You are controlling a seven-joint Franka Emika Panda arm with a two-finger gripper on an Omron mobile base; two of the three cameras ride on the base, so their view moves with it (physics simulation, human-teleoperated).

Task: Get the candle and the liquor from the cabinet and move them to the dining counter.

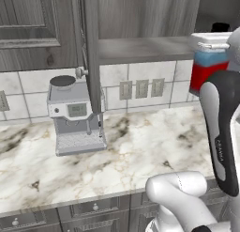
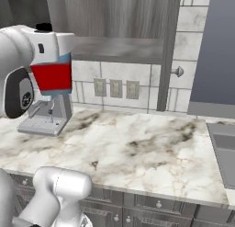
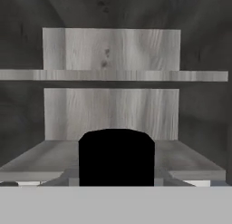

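In the left base view, the liquor (image 1: 209,69) is seen held up at the right edge, before the open cabinet (image 1: 140,48), above the worktop (image 1: 117,151) bearing the coffee machine (image 1: 75,116).

In the right base view, the gripper (image 2: 50,49) is clenched on the liquor (image 2: 51,76).

In the hand view, the bottle's black cap (image 3: 116,157) is seen before the cabinet shelves (image 3: 113,75).

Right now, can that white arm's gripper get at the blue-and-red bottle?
Probably yes: the gripper looks closed on the liquor from the front, and it hangs clear of the marble worktop. Nothing sits between them.
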